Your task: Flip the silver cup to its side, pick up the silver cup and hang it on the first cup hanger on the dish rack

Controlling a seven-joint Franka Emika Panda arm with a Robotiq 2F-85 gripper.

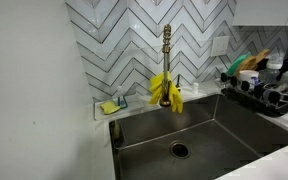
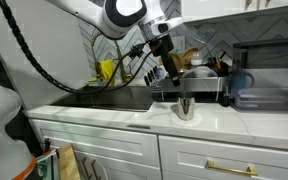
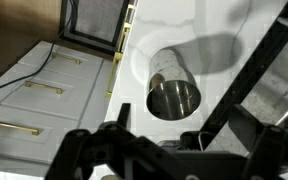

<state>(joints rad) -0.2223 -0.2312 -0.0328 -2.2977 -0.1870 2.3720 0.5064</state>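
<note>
Silver cup (image 3: 172, 92) upright (shiny plain cylinder); mouth up

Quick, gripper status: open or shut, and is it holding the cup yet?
Gripper: open, holding nothing; the silver cup stands on the counter below it, untouched.
</note>
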